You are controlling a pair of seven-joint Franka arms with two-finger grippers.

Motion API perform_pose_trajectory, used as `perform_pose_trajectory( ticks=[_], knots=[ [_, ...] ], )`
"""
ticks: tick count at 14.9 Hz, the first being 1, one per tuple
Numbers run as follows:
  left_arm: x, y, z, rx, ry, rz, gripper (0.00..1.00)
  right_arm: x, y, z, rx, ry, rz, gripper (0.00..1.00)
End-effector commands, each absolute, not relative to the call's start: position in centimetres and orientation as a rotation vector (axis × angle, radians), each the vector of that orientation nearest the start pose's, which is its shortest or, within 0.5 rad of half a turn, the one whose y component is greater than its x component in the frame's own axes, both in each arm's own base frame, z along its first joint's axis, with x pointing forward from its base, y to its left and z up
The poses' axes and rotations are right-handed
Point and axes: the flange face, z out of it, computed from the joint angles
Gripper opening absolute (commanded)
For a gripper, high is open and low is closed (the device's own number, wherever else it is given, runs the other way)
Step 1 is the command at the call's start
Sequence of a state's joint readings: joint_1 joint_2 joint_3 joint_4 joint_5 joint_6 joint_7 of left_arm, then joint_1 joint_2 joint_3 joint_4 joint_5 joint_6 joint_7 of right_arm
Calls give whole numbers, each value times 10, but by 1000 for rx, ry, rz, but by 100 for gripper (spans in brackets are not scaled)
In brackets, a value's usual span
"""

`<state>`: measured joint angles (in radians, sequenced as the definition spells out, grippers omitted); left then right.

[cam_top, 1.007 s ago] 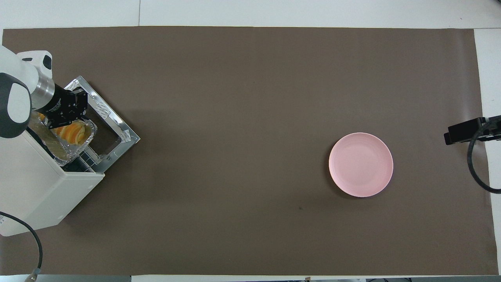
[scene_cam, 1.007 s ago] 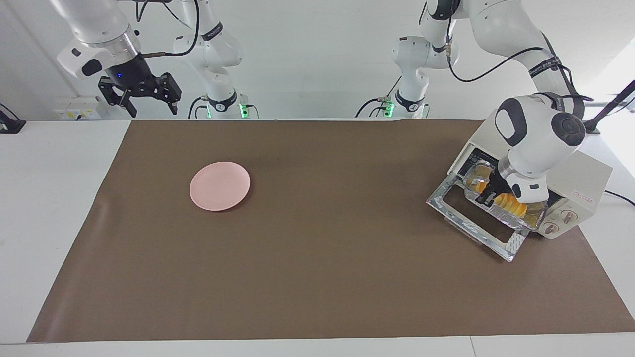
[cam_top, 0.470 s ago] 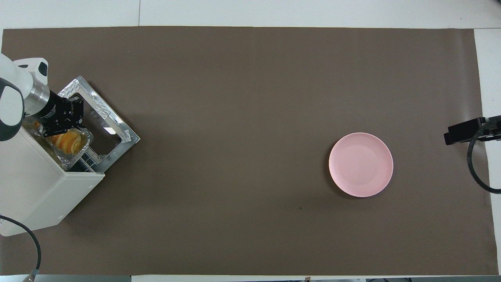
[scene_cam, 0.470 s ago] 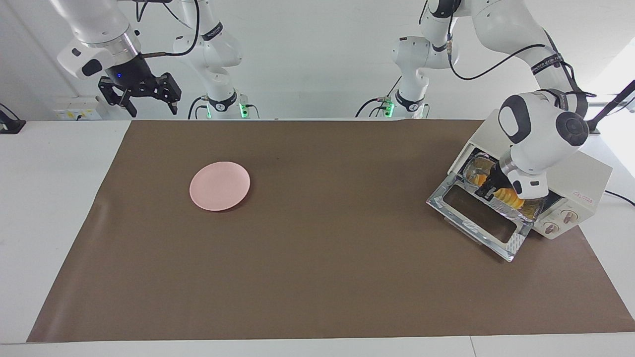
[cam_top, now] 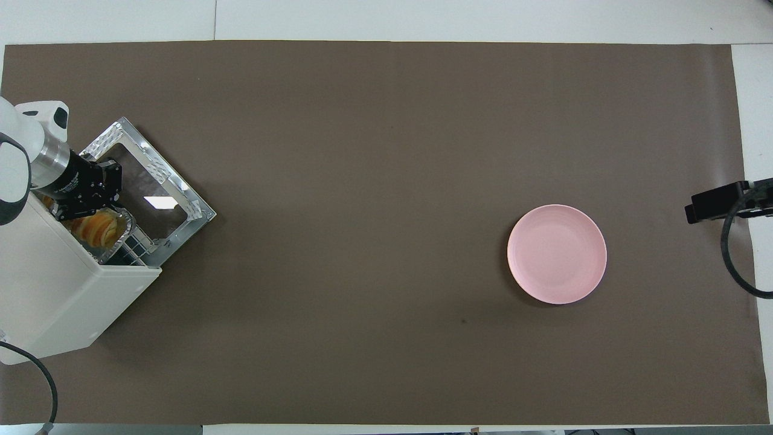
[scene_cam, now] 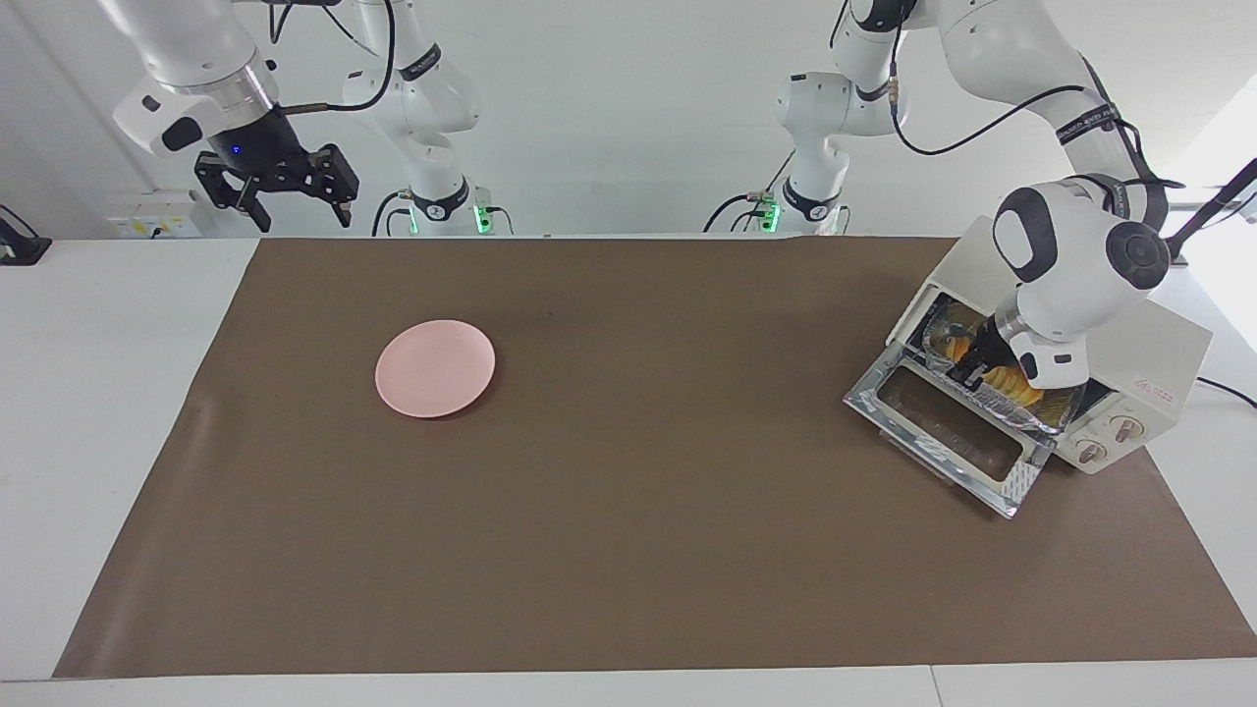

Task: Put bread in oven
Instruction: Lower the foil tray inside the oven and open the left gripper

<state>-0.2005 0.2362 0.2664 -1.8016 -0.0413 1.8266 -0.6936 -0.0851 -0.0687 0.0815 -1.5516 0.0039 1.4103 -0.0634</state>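
Note:
The cream-white oven (scene_cam: 1164, 344) stands at the left arm's end of the table with its glass door (scene_cam: 943, 422) dropped open. The golden ridged bread (scene_cam: 1011, 386) lies in a crinkled foil tray (scene_cam: 1031, 412) that sits mostly inside the oven mouth. My left gripper (scene_cam: 974, 371) is at the oven mouth, shut on the tray's rim beside the bread. In the overhead view the bread (cam_top: 96, 228) shows just inside the oven (cam_top: 54, 284), under my left gripper (cam_top: 84, 205). My right gripper (scene_cam: 290, 204) waits open in the air at the right arm's end.
A round pink plate (scene_cam: 435, 367) lies empty on the brown mat (scene_cam: 628, 550), toward the right arm's end; it also shows in the overhead view (cam_top: 557, 254). The open oven door (cam_top: 157, 181) juts out over the mat. A power cable runs from the oven.
My left gripper has moved the foil tray with the bread a little deeper into the oven. The right arm has not moved.

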Motion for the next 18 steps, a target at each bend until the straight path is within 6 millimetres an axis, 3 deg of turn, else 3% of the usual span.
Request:
perform_pose_trajectory(
  ticks=[1,5,7,8,9,10,15,18],
  knots=[
    [577,36,403,-2796,-1088,280,0,508,0,657,-3123,-75,125,100],
    [579,35,403,-2799,-1060,254,0,508,0,657,-3123,-75,125,100],
    [581,36,404,-2822,-1028,229,43,508,0,657,-3123,-75,125,100],
    [582,37,404,-2825,-1021,227,54,508,0,657,-3123,-75,125,100],
    [583,37,404,-2826,-1021,222,80,508,0,657,-3123,-75,125,100],
    [584,37,405,-2829,-1022,209,100,508,0,657,-3123,-75,125,100],
    [595,31,411,-2854,-833,125,100,508,-1,657,-3123,-73,125,100],
    [607,28,439,-2879,-787,66,100,508,0,657,-3123,-75,125,100]
  ],
)
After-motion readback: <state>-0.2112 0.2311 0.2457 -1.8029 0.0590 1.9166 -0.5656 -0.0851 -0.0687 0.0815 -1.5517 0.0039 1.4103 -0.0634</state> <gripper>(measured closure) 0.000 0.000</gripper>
